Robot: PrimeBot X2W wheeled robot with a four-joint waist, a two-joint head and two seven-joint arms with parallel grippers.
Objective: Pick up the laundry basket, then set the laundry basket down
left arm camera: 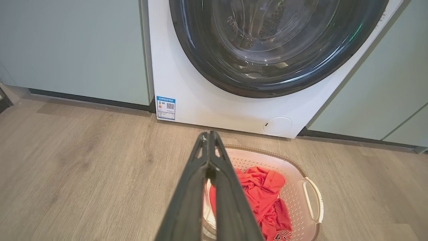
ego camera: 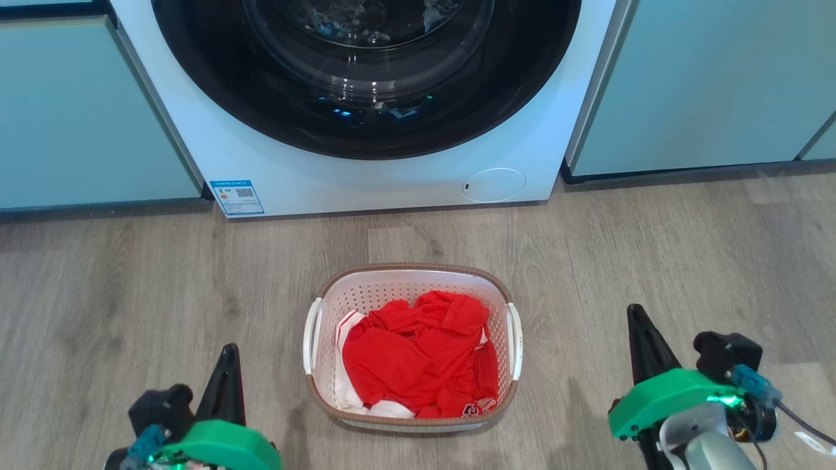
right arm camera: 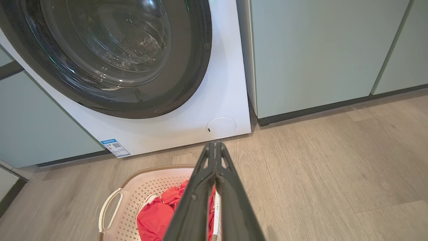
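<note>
The laundry basket [ego camera: 411, 277] stands on the wood floor in front of the washing machine, white and perforated with a brown rim, holding red and white clothes [ego camera: 418, 356]. Its white side handles [ego camera: 312, 336] face my two arms. My left gripper [ego camera: 227, 356] hangs left of the basket, fingers pressed together and holding nothing. My right gripper [ego camera: 635, 316] hangs to its right, also shut and empty. In the left wrist view the basket [left arm camera: 294, 174] lies beyond the shut fingers [left arm camera: 209, 137]. In the right wrist view the basket [right arm camera: 133, 187] sits low left of the shut fingers [right arm camera: 214, 147].
A white front-loading washing machine [ego camera: 366, 176] with a dark round door stands just behind the basket. Pale green cabinets [ego camera: 78, 117] flank it on both sides. Bare wood floor [ego camera: 686, 248] spreads left and right of the basket.
</note>
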